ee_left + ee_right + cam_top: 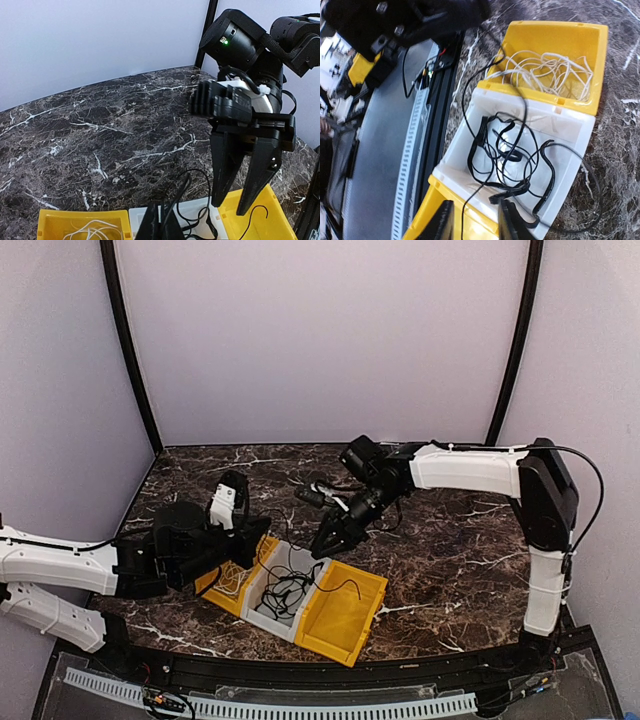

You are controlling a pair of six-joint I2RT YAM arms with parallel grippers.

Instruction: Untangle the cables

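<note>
White cables (545, 70) lay in the left yellow bin (555, 32) and black cables (507, 160) in the white bin (570, 130) by the counter's (450, 540) near edge, apparently sorted by colour; the right hand (230, 206) hovered above, open and empty, and the left hand (160, 225) was closed.

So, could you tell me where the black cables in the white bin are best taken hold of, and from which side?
I would probably grip the black cables at the single loop that spills over the wall of the white bin onto the marble table. Come straight down from above with the right gripper. That strand lies apart from the tangle, and the bin's walls block a sideways approach.
</note>
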